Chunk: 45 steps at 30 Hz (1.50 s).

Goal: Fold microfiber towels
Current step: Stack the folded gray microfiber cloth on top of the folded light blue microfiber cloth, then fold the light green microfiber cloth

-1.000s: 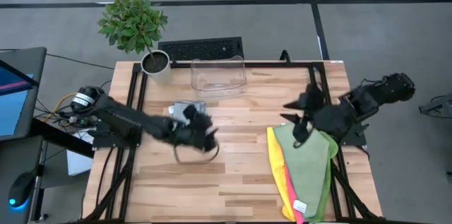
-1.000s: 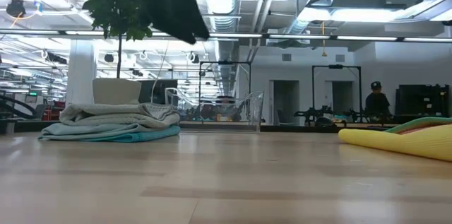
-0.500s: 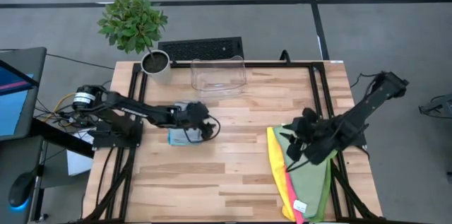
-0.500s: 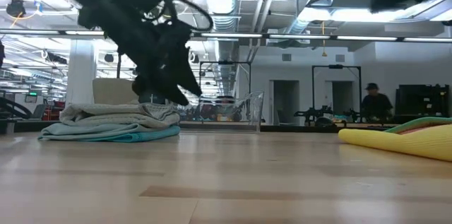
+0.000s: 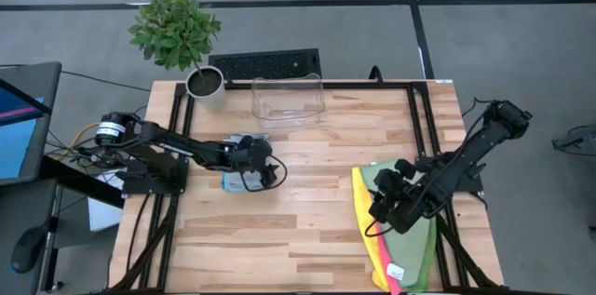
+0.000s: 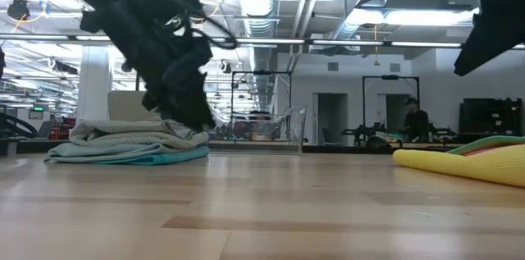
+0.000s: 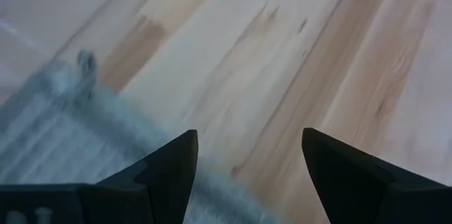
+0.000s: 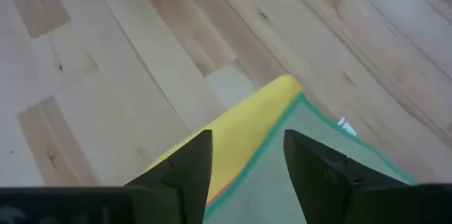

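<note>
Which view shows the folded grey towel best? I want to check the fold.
The low view: the grey towel shows side-on atop a teal one. The high view mostly hides it under the left gripper; the left wrist view shows a blurred edge.

left gripper (image 5: 264,172) open, right gripper (image 5: 384,209) open

1. Table (image 5: 307,230) centre: bare wood between the folded towel stack (image 5: 240,172) and the flat towel pile (image 5: 402,230); passage open.
2. Far edge: clear bin (image 5: 288,100) and potted plant (image 5: 182,39) obstruct.
3. Left gripper (image 5: 264,172) sits over the stack; right gripper (image 5: 380,211) over the pile.
</note>
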Each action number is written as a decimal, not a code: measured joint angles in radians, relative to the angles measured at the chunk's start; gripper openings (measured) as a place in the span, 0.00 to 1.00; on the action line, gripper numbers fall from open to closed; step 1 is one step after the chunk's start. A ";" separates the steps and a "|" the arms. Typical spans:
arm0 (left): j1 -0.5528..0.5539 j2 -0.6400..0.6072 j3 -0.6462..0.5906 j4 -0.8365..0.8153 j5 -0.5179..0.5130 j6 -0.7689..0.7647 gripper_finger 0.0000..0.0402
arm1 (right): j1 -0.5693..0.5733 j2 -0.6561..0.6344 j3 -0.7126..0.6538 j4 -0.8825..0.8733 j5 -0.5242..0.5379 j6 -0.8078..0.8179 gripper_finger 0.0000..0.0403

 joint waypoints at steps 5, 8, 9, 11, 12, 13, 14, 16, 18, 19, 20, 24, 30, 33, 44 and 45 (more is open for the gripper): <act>-0.026 0.000 -0.035 -0.036 -0.043 -0.034 0.61 | 0.003 -0.004 0.000 0.012 0.002 0.000 0.48; -0.026 0.000 -0.089 -0.031 -0.048 -0.089 0.61 | 0.002 -0.004 0.000 0.015 0.002 -0.001 0.47; -0.026 -0.002 -0.105 -0.021 -0.055 -0.104 0.61 | 0.002 -0.004 0.000 0.018 0.003 -0.002 0.46; -0.027 -0.005 -0.135 -0.010 -0.062 -0.133 0.61 | 0.003 -0.004 0.000 0.021 0.003 -0.006 0.46; -0.028 -0.005 -0.145 -0.006 -0.062 -0.143 0.61 | 0.003 -0.004 0.000 0.021 0.003 -0.006 0.45; -0.031 -0.005 -0.154 -0.004 -0.062 -0.146 0.61 | 0.003 -0.004 0.000 0.021 0.003 -0.006 0.45; -0.035 -0.006 -0.163 -0.007 -0.067 -0.147 0.61 | 0.003 -0.004 0.000 0.021 0.003 -0.006 0.45; -0.042 -0.006 -0.171 -0.021 -0.073 -0.154 0.61 | 0.003 -0.004 0.000 0.023 0.004 -0.008 0.45; -0.050 -0.008 -0.178 -0.055 -0.090 -0.165 0.61 | 0.003 -0.004 0.000 0.026 0.004 -0.009 0.44; -0.052 -0.009 -0.178 -0.079 -0.102 -0.171 0.61 | 0.003 -0.004 0.000 0.026 0.004 -0.009 0.44; -0.057 -0.009 -0.178 -0.097 -0.115 -0.184 0.61 | 0.003 -0.004 0.000 0.027 0.004 -0.009 0.44; -0.075 -0.028 -0.180 -0.177 -0.151 -0.224 0.61 | 0.003 -0.004 0.000 0.028 0.005 -0.010 0.44; -0.088 -0.158 -0.191 -0.442 -0.143 -0.336 0.61 | 0.003 -0.004 0.001 0.036 0.009 -0.034 0.44; -0.092 -0.250 -0.196 -0.552 -0.144 -0.372 0.61 | 0.003 -0.004 0.001 0.040 0.038 -0.039 0.44; -0.093 -0.487 -0.192 -0.352 -0.076 -0.262 0.61 | -0.044 -0.001 0.001 0.070 0.057 -0.100 0.49; -0.093 -0.502 -0.192 -0.325 -0.071 -0.246 0.61 | -0.062 0.009 0.001 0.070 0.053 -0.110 0.51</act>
